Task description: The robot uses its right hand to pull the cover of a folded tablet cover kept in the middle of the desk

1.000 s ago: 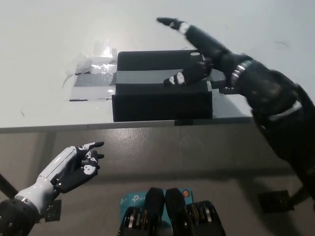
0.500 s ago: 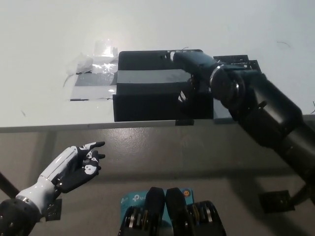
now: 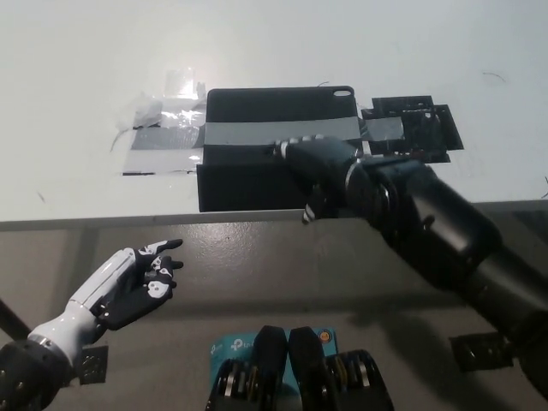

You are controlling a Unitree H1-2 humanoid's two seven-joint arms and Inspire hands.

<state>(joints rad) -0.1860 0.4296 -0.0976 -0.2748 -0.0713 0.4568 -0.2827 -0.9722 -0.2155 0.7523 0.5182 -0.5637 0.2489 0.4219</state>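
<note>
The black folded tablet cover [image 3: 257,120] lies at the desk's front edge, held down by a grey tape strip [image 3: 257,134] across its middle. My black right hand [image 3: 318,171] hovers over the cover's front right part, fingers stretched flat over the tape and the near flap, thumb hanging over the desk edge. It grips nothing that I can see. My white left hand [image 3: 137,282] rests below the desk edge at the lower left, fingers apart and holding nothing.
The white desk [image 3: 274,43] stretches away behind the cover. Crumpled clear tape [image 3: 163,103] lies left of the cover. Black tape patches [image 3: 419,128] sit to its right. Grey floor shows below the desk edge.
My right hand has come down above the cover and moved toward the front edge, from the far right corner to the near flap. The left hand has barely moved.
</note>
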